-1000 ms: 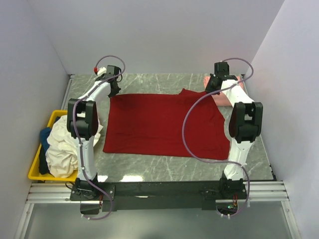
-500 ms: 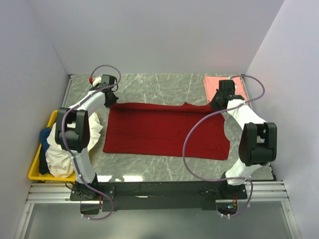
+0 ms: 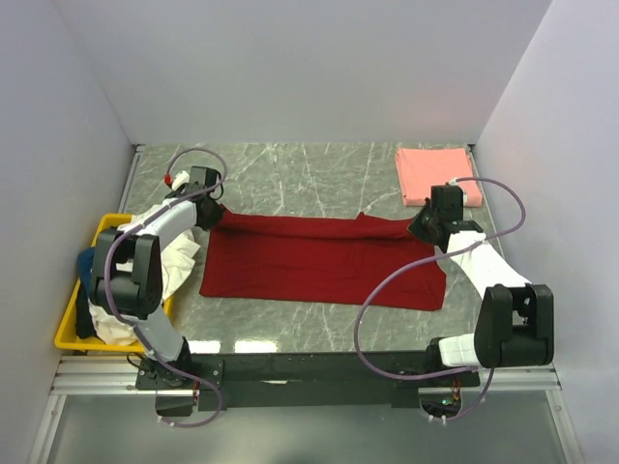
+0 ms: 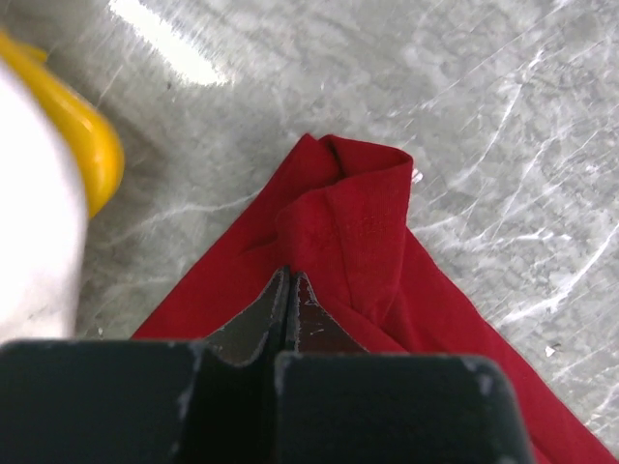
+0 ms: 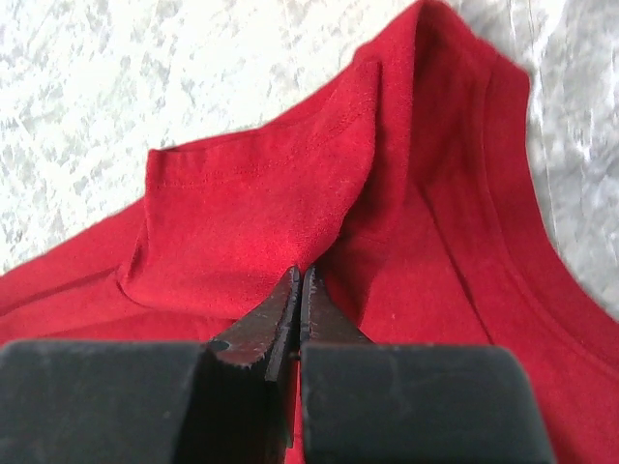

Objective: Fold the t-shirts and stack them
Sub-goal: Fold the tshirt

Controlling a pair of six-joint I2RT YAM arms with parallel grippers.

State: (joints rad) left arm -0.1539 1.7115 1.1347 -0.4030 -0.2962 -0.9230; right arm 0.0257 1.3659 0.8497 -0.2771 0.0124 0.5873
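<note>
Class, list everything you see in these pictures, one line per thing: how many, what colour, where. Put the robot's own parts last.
dark red cloth t-shirt: one, dark red, spread across the middle of the table
salmon-pink folded cloth t-shirt: one, salmon-pink, table's far right corner
cream-white cloth t-shirt: one, cream-white, heaped in the bin, spilling over its rim
blue cloth t-shirt: one, blue, in the bin, mostly hidden
yellow plastic bin: one, yellow, table's left edge
grey marbled table: one, grey
left gripper: one, black, shut on the red shirt's far left corner
right gripper: one, black, shut on its far right end

Grey marble tabletop (image 3: 319, 169), plain pale walls (image 3: 290, 68) on three sides
</note>
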